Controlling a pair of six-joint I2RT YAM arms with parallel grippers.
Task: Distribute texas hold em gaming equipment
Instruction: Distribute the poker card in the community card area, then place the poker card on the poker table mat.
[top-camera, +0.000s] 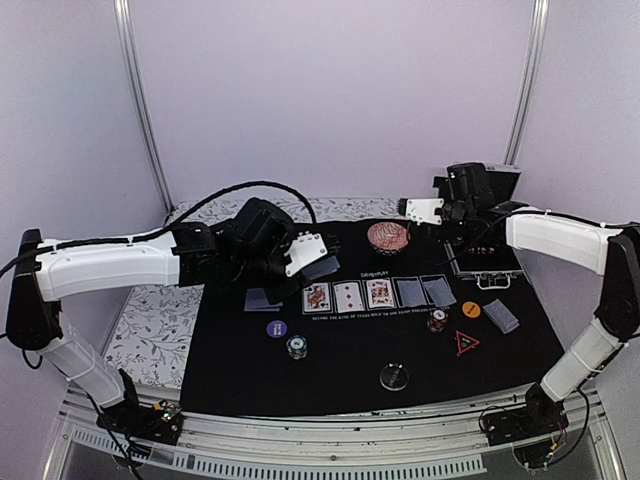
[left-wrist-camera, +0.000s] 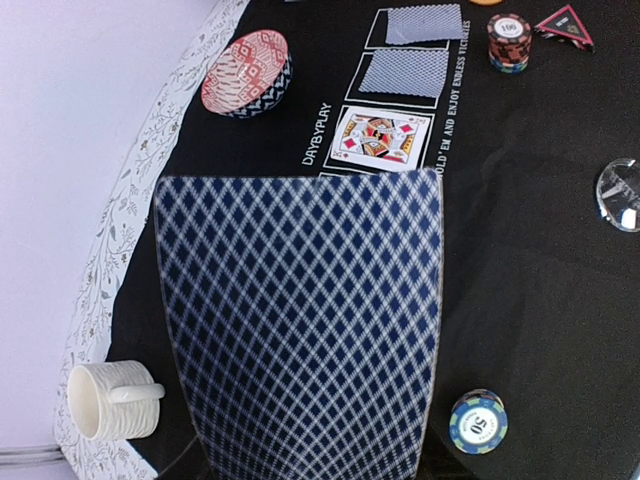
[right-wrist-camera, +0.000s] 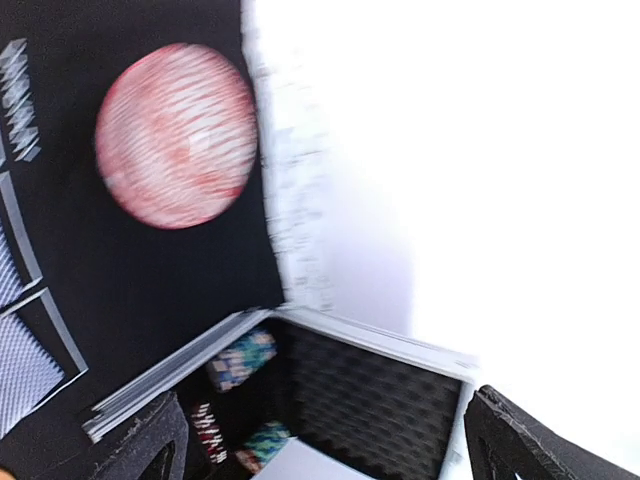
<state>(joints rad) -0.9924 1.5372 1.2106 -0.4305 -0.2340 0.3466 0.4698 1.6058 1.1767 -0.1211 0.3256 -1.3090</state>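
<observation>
You get bright, even, soft light, faint shadows on the black mat (top-camera: 230, 370), your right wrist view smeared by motion blur, red bowl (right-wrist-camera: 175, 135) streaky, wall (right-wrist-camera: 480, 150) blown out white, left wrist view crisp.

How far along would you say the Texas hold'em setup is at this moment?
Done: five board cards fill the row on the mat, and two chip stacks, three discs and the triangle are out. In hand: the left fingers grip a face-down card. Left: setting it down; the open right fingers hover over the case, with chips inside.
</observation>
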